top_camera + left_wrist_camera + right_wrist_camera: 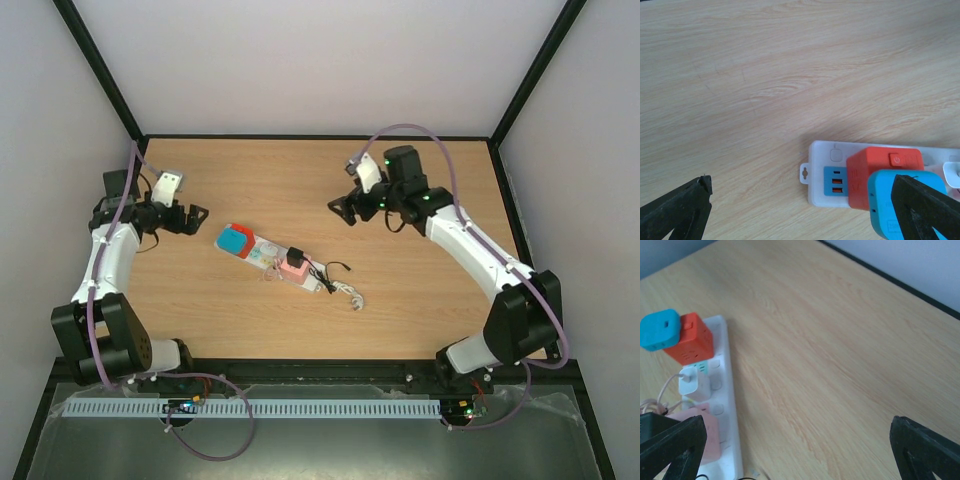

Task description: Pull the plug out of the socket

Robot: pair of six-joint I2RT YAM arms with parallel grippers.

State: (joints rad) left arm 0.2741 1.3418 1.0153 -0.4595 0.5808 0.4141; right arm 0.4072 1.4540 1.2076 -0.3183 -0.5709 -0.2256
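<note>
Gaping wide and holding nothing, the left pincer (pixel 197 218) and right pincer (pixel 341 212) hover apart from the socket (pixel 268 253).

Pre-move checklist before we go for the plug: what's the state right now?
1. The left pincer is open: ok.
2. The right pincer is open: ok.
3. Both are clear of the power strip: ok, neither touches it.
4. The power strip is braced against the pull: not ok, nothing holds it down.
5. Which plug to pull: cannot tell; blue cube, red cube, white charger and pink adapter all sit in it.
</note>
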